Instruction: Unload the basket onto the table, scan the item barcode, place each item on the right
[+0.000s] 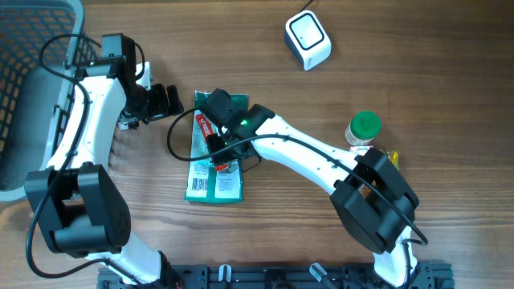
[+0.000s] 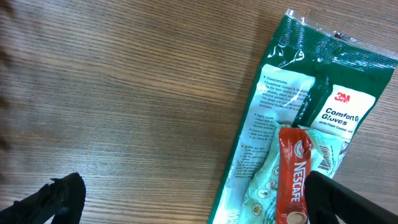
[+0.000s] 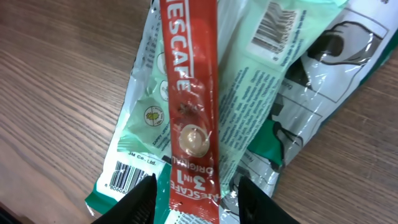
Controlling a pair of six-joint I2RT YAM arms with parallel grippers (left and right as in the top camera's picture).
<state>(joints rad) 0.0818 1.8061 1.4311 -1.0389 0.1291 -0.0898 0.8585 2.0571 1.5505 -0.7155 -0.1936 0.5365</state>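
Observation:
A red Nescafe sachet [image 3: 189, 93] lies on a pale green packet [image 3: 249, 81], which rests on a green 3M gloves pack [image 1: 210, 183] in the middle of the table. My right gripper [image 3: 194, 199] straddles the sachet's lower end, with a gap showing on each side of it. A barcode [image 3: 124, 174] shows on the gloves pack beside the left fingertip. My left gripper [image 2: 193, 199] stands wide open left of the pile, both fingers [image 2: 348, 202] over bare table. The white scanner [image 1: 307, 38] sits at the far side, right of centre.
A jar with a green lid [image 1: 365, 128] and a small yellow item [image 1: 391, 156] stand to the right, beside the right arm. A dark wire basket [image 1: 32, 48] fills the far left corner.

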